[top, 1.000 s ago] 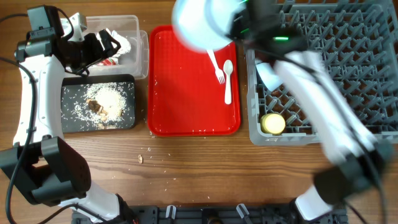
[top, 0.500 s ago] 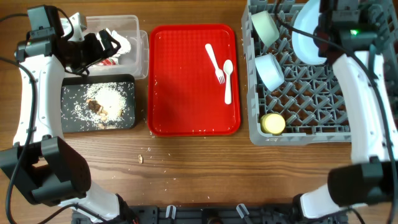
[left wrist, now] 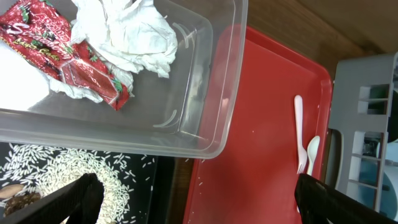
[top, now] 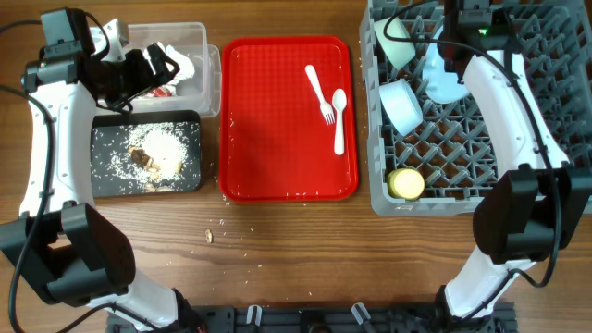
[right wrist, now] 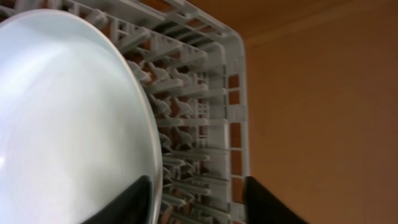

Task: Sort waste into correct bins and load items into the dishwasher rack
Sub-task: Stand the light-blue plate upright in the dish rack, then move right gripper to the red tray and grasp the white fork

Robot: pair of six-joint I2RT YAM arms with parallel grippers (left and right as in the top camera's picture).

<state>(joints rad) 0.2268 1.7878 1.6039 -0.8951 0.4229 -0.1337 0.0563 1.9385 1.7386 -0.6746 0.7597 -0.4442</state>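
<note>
Over on the right, in the grey dishwasher rack [top: 555, 120]: pale blue plate [top: 439, 79] up on edge among the pegs in the far part, right gripper [top: 450, 51] directly over it. From the right wrist view, fingers [right wrist: 134, 199] parted, plate rim right beside one of them, bare rack pegs in the gap up to the other; no pinch on the plate. Left of the plate, pale green bowl [top: 393, 42] in the rack's far left corner, pale blue bowl [top: 400, 104] just nearer, both tilted; small yellow cup [top: 406, 184] at the near left corner.

On the red tray [top: 268, 120] mid-table, white fork [top: 319, 92] and spoon [top: 339, 120] just beside each other toward its right edge.

At far left, left gripper [top: 165, 65] hovering over the clear tub [top: 211, 55], fingers [left wrist: 81, 199] spread wide, holding nothing. Inside the tub, crumpled napkin [left wrist: 134, 34] with the red-and-white wrapper [left wrist: 62, 56] against it. Just near of the tub, black tray [top: 102, 180] with rice scraps [top: 162, 148] and brown bits heaped in it. A few stray crumbs [top: 209, 236] on the wooden table [top: 324, 268] off the red tray's near left corner.
</note>
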